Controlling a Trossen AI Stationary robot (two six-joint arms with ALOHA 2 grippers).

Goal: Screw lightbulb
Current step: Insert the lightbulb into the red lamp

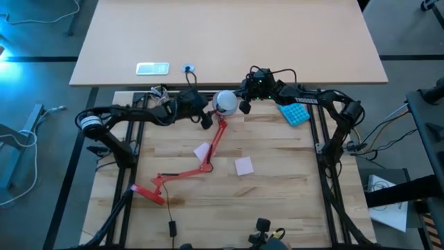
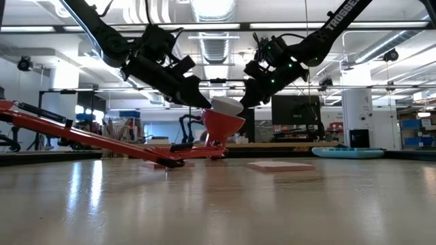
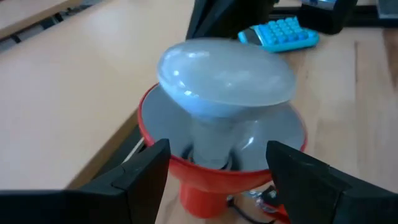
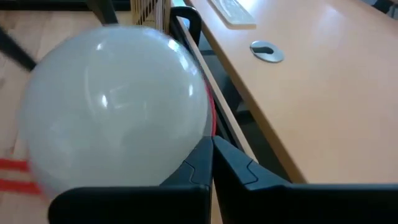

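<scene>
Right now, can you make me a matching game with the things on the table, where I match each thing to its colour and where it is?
Things:
1. lightbulb
2. lamp shade
3. calculator
4. sticky note clear of the lamp

Colour and place:
A. blue, at the far side of the table by the right arm
B. pink, flat on the wood
C. white, its neck down in the shade
D. red, under the bulb

Pairs: 1-C, 2-D, 3-A, 4-B
</scene>
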